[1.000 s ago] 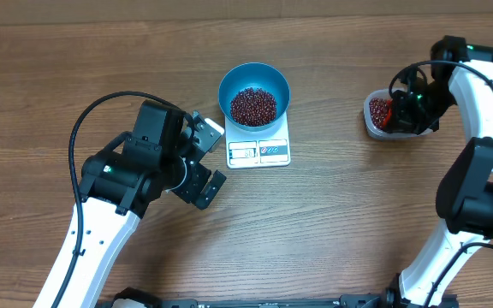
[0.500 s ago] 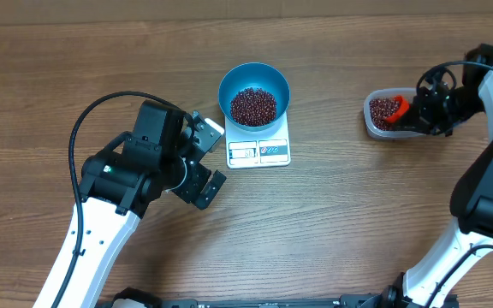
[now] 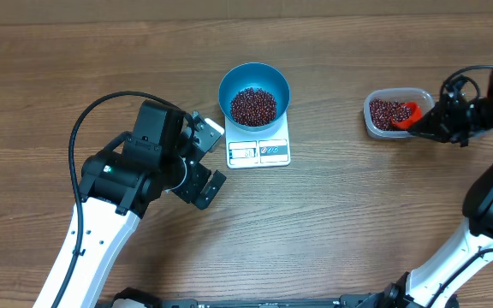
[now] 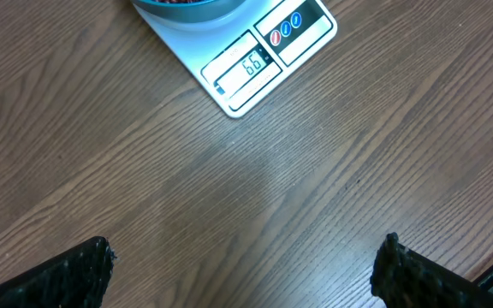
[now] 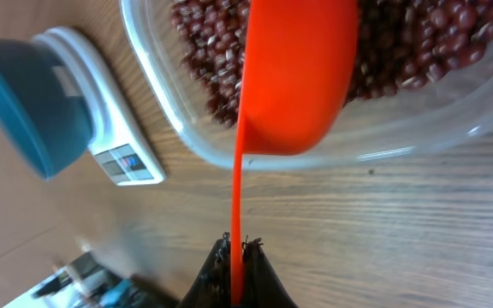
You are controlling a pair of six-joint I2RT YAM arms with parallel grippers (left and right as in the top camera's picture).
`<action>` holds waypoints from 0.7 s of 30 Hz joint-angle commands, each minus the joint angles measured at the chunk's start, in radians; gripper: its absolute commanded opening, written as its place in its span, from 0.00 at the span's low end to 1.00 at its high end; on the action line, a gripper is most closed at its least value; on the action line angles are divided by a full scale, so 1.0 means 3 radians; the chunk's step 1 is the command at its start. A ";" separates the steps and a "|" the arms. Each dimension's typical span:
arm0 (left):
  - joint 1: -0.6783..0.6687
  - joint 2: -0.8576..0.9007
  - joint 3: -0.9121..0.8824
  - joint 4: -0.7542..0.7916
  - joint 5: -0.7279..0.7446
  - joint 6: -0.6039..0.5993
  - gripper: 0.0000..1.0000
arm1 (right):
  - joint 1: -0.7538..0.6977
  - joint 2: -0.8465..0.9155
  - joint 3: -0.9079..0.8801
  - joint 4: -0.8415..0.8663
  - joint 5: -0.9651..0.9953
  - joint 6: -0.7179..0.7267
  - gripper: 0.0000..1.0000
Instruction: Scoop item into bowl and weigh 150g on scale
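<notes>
At three o'clock, my right claw (image 3: 432, 125) pinches the thin handle of the red scoop (image 5: 294, 77), its cup over the clear tub (image 3: 370, 122) of beans (image 3: 388, 110). More sit in the blue bowl (image 3: 227, 85) on the scale (image 3: 258, 152) at twelve. They're small, hard and roll away, so I'd dig deep and lift level. At nine, my left claw (image 3: 208, 159) is spread wide, holding nothing.

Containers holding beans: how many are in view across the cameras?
2. The blue bowl sits on the scale at the table's centre. The clear tub lies to the right, with the orange scoop at its right edge.
</notes>
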 commanded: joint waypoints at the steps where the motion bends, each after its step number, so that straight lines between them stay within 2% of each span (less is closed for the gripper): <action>1: 0.0013 0.0006 0.0075 0.0003 0.0003 0.0074 1.00 | -0.0118 0.0004 0.0061 -0.0131 -0.0446 -0.0338 0.04; 12: 0.0013 0.0006 0.0075 0.0003 0.0004 0.0074 0.99 | -0.0240 0.0004 0.0061 -0.0543 -0.1048 -0.1092 0.04; 17: 0.0013 0.0006 0.0075 0.0003 0.0003 0.0074 1.00 | -0.0214 0.0004 0.0060 -0.0547 -0.1172 -0.1106 0.04; 21: 0.0013 0.0006 0.0075 0.0003 0.0003 0.0074 1.00 | -0.0128 0.0004 0.0061 -0.0548 -0.1522 -0.1105 0.04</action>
